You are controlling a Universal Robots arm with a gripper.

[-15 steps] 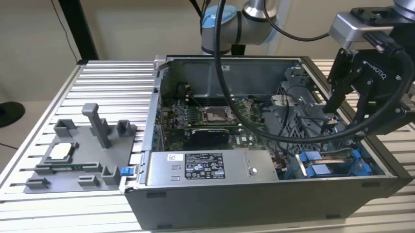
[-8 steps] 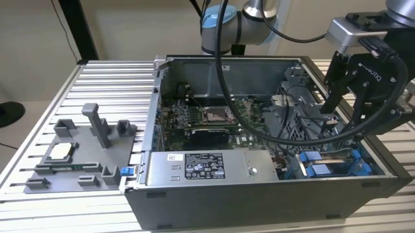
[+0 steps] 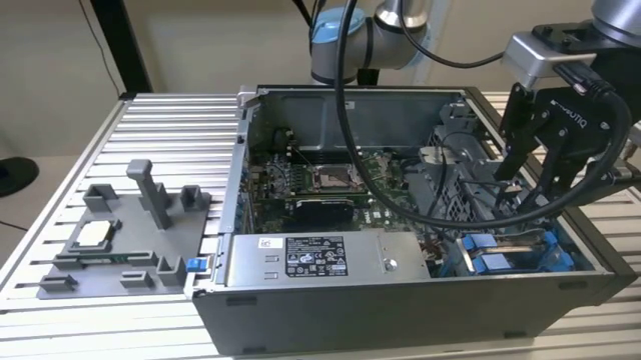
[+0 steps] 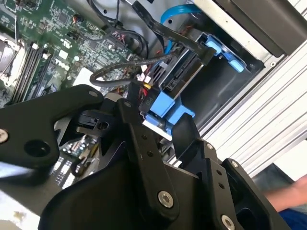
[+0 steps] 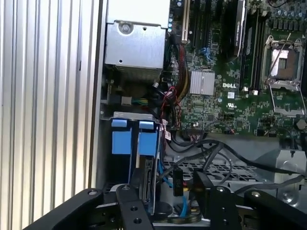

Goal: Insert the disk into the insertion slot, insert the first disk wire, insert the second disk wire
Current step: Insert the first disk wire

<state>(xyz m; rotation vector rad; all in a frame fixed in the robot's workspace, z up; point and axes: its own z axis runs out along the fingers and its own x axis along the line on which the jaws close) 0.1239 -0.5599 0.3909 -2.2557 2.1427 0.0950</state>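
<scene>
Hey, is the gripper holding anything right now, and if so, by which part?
Nothing, as far as shows: the gripper has its jaws apart above the cables by the slot.

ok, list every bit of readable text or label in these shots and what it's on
Nothing can be quoted.
Power-supply box, black label: dense print, too small to read.
Same box, white sticker: barcode-like print, unreadable.
Motherboard: a white maker's mark, not quoted; the small silkscreen is too small to read.
Claw housing: maker's lettering, not quoted.
</scene>
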